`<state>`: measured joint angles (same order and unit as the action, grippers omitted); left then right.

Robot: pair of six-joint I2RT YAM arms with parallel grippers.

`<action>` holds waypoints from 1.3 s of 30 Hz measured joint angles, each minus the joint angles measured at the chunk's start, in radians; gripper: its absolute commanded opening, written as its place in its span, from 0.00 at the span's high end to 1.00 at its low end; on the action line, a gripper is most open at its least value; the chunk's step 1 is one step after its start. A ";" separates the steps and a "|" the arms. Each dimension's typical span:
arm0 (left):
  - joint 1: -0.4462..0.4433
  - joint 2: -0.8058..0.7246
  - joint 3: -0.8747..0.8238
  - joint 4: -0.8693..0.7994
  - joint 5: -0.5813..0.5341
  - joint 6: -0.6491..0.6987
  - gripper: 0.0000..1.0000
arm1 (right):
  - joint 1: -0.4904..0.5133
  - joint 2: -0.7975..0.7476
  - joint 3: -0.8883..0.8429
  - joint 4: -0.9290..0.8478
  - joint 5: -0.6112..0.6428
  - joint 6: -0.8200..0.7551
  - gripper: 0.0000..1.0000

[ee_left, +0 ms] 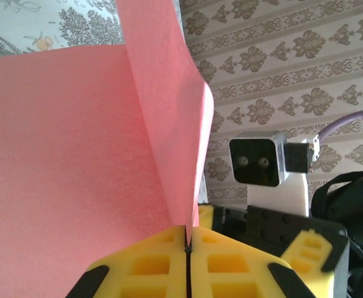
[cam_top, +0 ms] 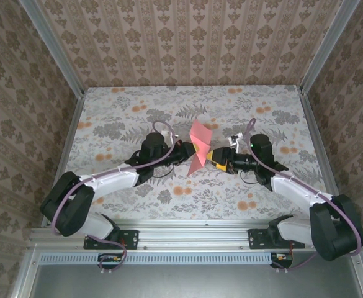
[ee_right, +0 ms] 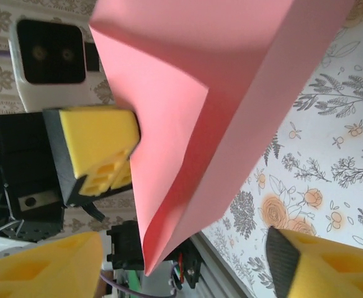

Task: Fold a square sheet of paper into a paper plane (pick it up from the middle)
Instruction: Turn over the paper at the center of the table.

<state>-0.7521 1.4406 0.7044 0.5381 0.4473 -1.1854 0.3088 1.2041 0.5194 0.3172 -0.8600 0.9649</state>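
Square sheet of paper (cam_top: 200, 144): salmon-pink, folded along a centre crease, rising from the fingertips of the left gripper (ee_left: 187, 242), whose yellow fingers are clenched on its folded edge. Right gripper (cam_top: 213, 156): released, jaws spread wide, the sheet's lower corner hanging between them, clear of both fingers.
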 measured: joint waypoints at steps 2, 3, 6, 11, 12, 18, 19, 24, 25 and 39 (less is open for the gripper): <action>-0.002 0.014 0.009 0.012 0.001 -0.003 0.92 | 0.016 0.005 0.000 0.027 0.006 0.017 0.24; -0.005 0.021 0.012 0.016 0.001 -0.005 0.92 | 0.022 0.010 0.000 0.044 0.008 0.029 0.24; -0.014 0.040 0.018 0.026 0.001 -0.009 0.93 | 0.037 0.028 0.000 0.101 0.016 0.065 0.25; -0.026 0.063 0.023 0.049 0.002 -0.027 0.93 | 0.056 0.072 0.000 0.172 0.020 0.110 0.29; -0.026 0.063 0.023 0.054 0.002 -0.027 0.92 | 0.056 0.080 0.000 0.184 0.019 0.119 0.31; -0.026 0.064 0.023 0.061 0.001 -0.028 0.92 | 0.056 0.100 -0.001 0.262 0.022 0.171 0.47; -0.026 0.063 0.023 0.062 0.001 -0.028 0.92 | 0.056 0.100 -0.001 0.268 0.022 0.177 0.53; -0.026 0.063 0.023 0.077 0.001 -0.035 0.92 | 0.053 0.100 -0.001 0.282 0.022 0.195 0.66; -0.026 0.063 0.023 0.083 0.001 -0.038 0.92 | 0.051 0.100 -0.001 0.282 0.022 0.195 0.68; -0.026 0.056 -0.011 0.122 0.001 -0.053 0.85 | 0.038 0.062 -0.001 0.263 0.023 0.189 0.98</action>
<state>-0.7784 1.4967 0.6937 0.6605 0.4480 -1.2388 0.3466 1.2659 0.5186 0.5800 -0.8371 1.1542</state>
